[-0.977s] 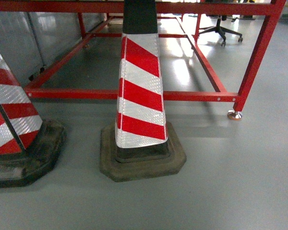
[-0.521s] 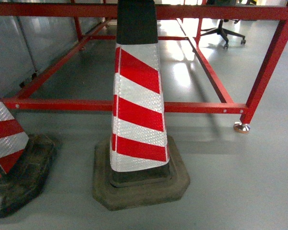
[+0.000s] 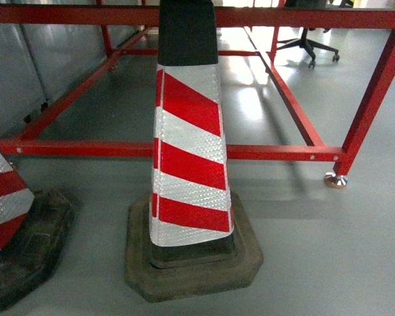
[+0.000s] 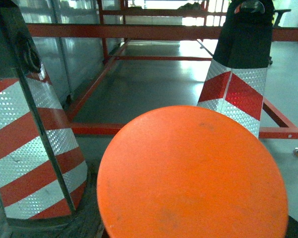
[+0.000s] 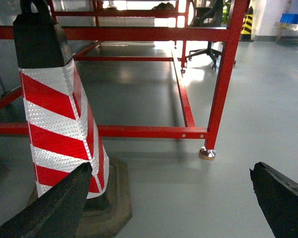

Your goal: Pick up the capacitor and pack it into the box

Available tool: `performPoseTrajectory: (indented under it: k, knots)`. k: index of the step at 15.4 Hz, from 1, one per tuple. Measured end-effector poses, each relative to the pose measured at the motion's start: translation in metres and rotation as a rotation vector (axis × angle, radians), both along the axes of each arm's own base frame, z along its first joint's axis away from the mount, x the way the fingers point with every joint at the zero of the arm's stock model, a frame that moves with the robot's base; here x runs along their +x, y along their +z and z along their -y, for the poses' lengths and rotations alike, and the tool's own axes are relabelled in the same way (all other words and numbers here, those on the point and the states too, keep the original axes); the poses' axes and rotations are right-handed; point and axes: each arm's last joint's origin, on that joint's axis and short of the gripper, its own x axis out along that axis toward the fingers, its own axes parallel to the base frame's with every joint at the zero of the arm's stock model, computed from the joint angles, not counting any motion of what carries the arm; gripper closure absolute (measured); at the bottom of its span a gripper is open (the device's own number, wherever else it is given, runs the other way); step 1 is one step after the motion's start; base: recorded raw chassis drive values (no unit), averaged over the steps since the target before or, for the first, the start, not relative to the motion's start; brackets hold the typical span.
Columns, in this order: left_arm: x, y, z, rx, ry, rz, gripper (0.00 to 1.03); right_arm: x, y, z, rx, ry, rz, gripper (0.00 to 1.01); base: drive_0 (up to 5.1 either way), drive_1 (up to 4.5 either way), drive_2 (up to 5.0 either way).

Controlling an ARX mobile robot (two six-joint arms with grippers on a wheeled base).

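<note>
No capacitor and no box show in any view. In the right wrist view my right gripper (image 5: 171,168) is open: its two black fingertips (image 5: 64,198) stand far apart over bare grey floor, with nothing between them. In the left wrist view a big orange disc (image 4: 188,178) fills the lower part of the picture and hides where my left jaws would be. No finger of the left gripper shows. The head view holds neither arm nor gripper.
A red-and-white striped traffic cone (image 3: 187,145) on a dark rubber base stands close ahead, with another cone (image 3: 3,197) at the left edge. Behind them runs a low red steel frame (image 3: 276,153) on a metal foot (image 3: 335,180). An office chair (image 3: 307,43) stands far back.
The head view has closed in on the middle cone, which now looks larger. The left cone has slid further off the left edge, and the red frame sits lower in the picture.
</note>
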Motion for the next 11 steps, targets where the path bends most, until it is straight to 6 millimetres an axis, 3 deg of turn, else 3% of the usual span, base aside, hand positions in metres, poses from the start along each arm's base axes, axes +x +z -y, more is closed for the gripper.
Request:
performPoseTrajectory:
  k: [11]
  knots:
    - [0.0, 0.0, 0.0, 0.0, 0.0, 0.0, 0.59, 0.0, 0.0, 0.0, 0.0, 0.0, 0.0, 0.03, 0.0, 0.0, 0.0]
